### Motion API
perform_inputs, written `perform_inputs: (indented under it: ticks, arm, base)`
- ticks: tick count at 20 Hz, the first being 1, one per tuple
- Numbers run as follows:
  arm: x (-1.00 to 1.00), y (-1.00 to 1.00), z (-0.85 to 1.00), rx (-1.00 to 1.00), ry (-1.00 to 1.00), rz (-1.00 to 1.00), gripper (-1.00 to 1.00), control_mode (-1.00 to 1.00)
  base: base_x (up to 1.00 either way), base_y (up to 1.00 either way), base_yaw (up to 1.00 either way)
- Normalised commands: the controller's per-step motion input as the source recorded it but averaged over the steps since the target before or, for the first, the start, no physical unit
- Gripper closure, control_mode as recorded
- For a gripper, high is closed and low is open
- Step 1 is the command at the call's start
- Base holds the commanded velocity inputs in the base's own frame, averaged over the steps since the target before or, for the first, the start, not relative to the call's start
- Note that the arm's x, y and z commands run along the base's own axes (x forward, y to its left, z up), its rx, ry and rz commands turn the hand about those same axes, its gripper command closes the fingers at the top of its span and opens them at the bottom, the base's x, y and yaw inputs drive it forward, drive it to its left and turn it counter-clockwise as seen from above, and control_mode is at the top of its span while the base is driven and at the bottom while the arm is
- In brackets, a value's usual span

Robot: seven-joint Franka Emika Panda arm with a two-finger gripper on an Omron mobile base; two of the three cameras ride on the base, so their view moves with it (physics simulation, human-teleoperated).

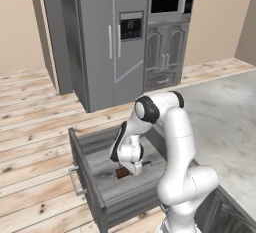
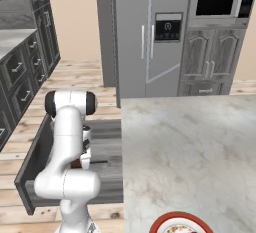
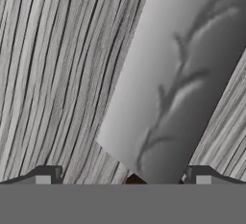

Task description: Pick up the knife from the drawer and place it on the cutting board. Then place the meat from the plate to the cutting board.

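So far nothing was moved: the knife lay in the open drawer at lower centre, the gripper spread wide above it, empty.

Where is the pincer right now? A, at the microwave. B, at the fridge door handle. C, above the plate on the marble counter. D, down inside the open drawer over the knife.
D: the pincer hangs low inside the pulled-out drawer, with the knife and its reddish-brown handle right beneath it, and its jaws stand open.
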Motion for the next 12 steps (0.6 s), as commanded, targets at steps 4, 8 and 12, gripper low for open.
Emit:
perform_inputs:
  ticks: [4, 8, 12]
  arm:
    - [0.11, 0.80, -0.50, 0.00, 0.12, 0.00, -1.00, -1.00]
    - [0.13, 0.65, -0.71, 0.00, 0.14, 0.00, 1.00, -1.00]
    - [0.00, 0.11, -0.61, 0.00, 0.06, 0.00, 1.00, -1.00]
  base:
    - [0.00, 0.00, 0.00]
    - [0.00, 0.00, 0.00]
    - [0.00, 0.00, 0.00]
